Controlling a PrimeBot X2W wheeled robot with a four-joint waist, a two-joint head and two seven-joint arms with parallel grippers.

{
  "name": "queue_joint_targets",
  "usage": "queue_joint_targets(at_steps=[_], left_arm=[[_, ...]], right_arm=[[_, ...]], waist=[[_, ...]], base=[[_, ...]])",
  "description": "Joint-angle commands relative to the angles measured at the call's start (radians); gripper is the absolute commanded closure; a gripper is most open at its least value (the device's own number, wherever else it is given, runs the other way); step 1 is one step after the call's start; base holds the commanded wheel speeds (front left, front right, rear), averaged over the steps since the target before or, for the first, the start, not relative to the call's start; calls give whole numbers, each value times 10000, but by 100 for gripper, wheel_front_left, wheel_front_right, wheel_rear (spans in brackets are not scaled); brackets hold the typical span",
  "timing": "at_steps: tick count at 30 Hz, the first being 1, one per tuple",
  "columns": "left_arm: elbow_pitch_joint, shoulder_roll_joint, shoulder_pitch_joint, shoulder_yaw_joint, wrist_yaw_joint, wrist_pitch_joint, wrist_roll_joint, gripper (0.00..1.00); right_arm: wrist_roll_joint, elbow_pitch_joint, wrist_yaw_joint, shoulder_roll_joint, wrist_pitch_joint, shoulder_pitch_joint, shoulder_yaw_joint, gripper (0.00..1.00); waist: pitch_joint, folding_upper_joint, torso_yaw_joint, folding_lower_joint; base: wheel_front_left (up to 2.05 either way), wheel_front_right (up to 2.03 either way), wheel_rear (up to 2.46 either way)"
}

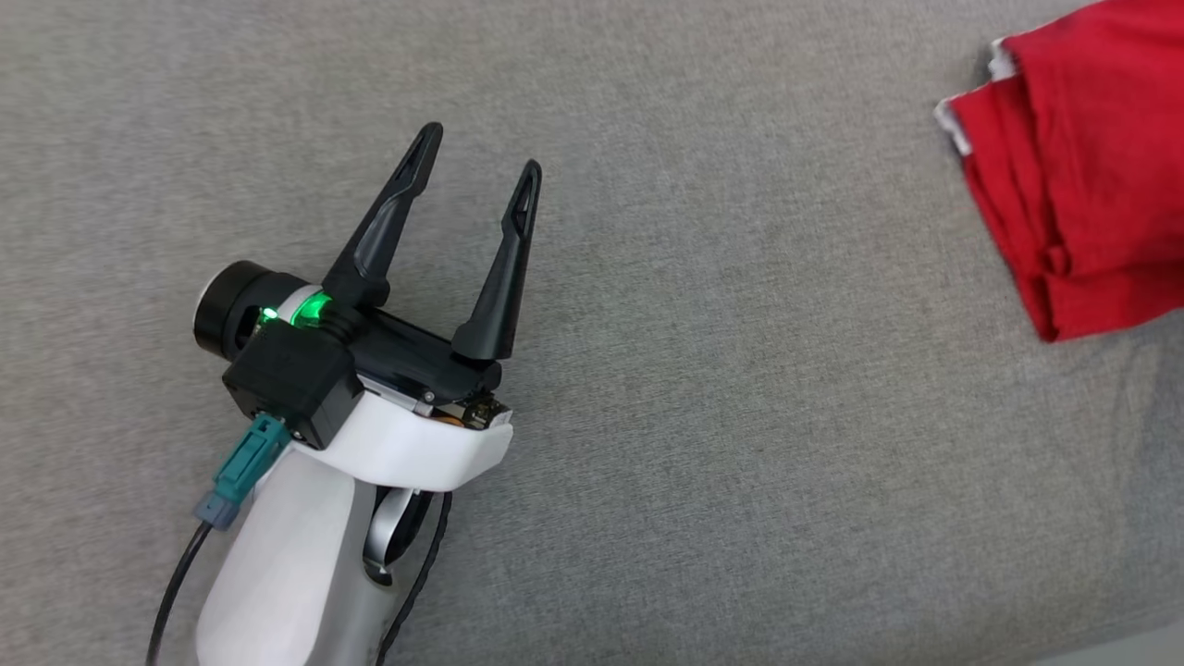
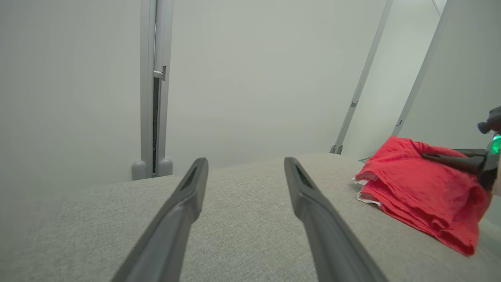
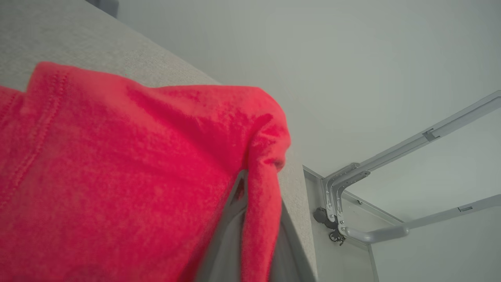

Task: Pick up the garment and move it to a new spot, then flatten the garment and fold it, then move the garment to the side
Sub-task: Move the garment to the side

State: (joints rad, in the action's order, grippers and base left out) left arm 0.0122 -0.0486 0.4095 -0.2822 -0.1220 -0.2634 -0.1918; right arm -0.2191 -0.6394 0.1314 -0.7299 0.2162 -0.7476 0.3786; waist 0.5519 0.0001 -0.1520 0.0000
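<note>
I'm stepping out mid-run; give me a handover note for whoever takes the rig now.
Left gripper: open, empty, over the grey surface.
Right gripper: shut on a fold of the garment.
Garment: folded, held just above the surface at its far right.
Done: folding, by its look.
Left: finish moving it aside, then release.

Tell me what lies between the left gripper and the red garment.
Just bare grey cloth surface separates the open left gripper from the red garment, as the head view shows.
</note>
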Motion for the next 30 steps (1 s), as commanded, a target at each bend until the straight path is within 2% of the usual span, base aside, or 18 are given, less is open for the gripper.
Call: queue_joint_targets(at_steps=[1, 7, 11, 12, 13, 14, 17, 20, 24, 30], left_arm=[[26, -44, 221, 89, -56, -18, 124, 0], [26, -83, 370, 170, -74, -18, 257, 0], [-33, -113, 375, 19, -81, -16, 163, 0], [-46, -124, 364, 24, -82, -16, 150, 0], [-54, -126, 355, 48, -81, -18, 120, 0], [-63, -124, 348, 73, -82, -16, 87, 0], [-110, -106, 319, 121, -83, -18, 16, 0], [-159, -86, 294, 104, -83, -18, -78, 0], [-253, -45, 37, 106, -84, -18, -344, 0], [-151, -34, -555, 125, 72, -19, -1147, 0]], right_arm=[[-10, -158, -14, -8, 95, -377, -137, 100], [226, -1019, -15, 182, 299, -1129, -1048, 100], [-12, -1477, -15, 380, 312, -1176, -1271, 100], [-67, -1539, -15, 387, 327, -1194, -1299, 67], [-132, -1606, -15, 399, 348, -1224, -1351, 29], [-220, -1648, -14, 424, 370, -1246, -1407, 0], [-905, -1715, -14, 661, 390, -1264, -1576, 0], [-1069, -1661, -15, 500, 382, -1289, -1526, 0], [-1133, -1440, -14, 474, 404, -1160, -1243, 0], [-1490, -540, -14, 1035, 462, -453, -1331, 0]], waist=[[564, -1, -480, 0], [921, -1, -622, 0], [920, -1, -540, 0], [909, -1, -499, 0], [892, -1, -455, 0], [866, -1, -407, 0], [711, -1, -245, 0], [493, -1, -87, 0], [-290, -1, 368, 0], [-1760, -1, 1253, 0]], base=[[0, 0, 0], [0, 0, 0], [0, 0, 0], [0, 0, 0], [0, 0, 0], [0, 0, 0], [0, 0, 0], [0, 0, 0], [0, 0, 0], [0, 0, 0]])
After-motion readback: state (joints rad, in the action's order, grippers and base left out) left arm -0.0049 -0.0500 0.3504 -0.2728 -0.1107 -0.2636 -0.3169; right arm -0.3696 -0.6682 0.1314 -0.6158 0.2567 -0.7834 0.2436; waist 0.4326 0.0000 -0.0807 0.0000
